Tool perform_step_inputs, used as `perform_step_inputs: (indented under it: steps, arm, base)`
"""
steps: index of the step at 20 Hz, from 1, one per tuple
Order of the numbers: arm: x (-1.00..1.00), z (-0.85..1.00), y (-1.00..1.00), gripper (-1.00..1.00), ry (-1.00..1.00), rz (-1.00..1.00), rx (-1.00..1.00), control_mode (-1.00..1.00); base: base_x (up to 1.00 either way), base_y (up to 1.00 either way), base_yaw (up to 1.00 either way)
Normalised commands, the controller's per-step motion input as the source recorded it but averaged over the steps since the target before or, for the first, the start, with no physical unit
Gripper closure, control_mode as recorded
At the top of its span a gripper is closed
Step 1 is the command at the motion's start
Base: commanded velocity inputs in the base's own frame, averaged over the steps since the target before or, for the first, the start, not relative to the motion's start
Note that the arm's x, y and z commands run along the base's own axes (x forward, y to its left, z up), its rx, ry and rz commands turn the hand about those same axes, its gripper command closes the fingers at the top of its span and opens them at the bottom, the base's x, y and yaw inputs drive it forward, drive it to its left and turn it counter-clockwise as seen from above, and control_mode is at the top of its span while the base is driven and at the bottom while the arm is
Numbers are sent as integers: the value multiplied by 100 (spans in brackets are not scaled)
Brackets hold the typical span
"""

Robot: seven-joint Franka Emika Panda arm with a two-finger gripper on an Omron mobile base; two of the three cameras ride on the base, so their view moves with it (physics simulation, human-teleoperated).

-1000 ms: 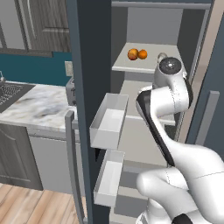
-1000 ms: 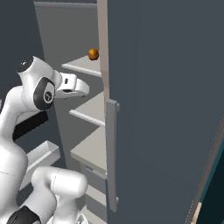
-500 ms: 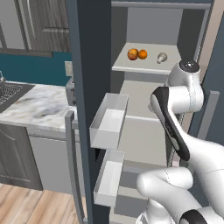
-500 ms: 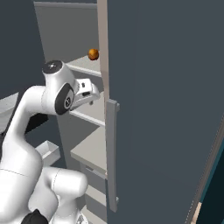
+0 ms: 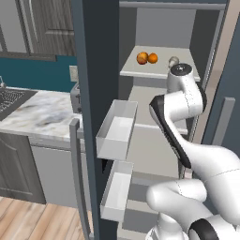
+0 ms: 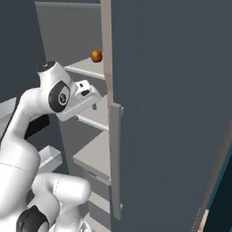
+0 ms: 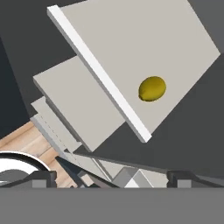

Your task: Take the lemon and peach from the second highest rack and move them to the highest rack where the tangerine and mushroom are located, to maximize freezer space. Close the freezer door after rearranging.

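The white arm's gripper (image 6: 94, 105) has swung further into the freezer; whether it is open, I cannot tell. The oval yellow lemon (image 7: 152, 89) lies alone on a pale grey rack (image 7: 175, 52).

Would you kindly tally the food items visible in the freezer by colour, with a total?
Orange fruits on the highest rack: 2
Pale grey mushroom beside them: 1
Yellow lemon on a lower rack, seen in the hand view: 1
Total: 4
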Motion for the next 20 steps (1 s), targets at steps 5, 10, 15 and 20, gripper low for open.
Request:
perform_step_inputs:
  steps: [5,10,15,20]
  arm:
    - [0,-22,-12,-100,0,0,0,-100]
    - [3,-13,-11,-100,0,0,0,-100]
    - [5,-10,-4,-100,0,0,0,-100]
    - [9,-15,-5,-100,0,0,0,-100]
  base:
    - [0,0,0]
    - [0,0,0]
    - [0,0,0]
    - [0,0,0]
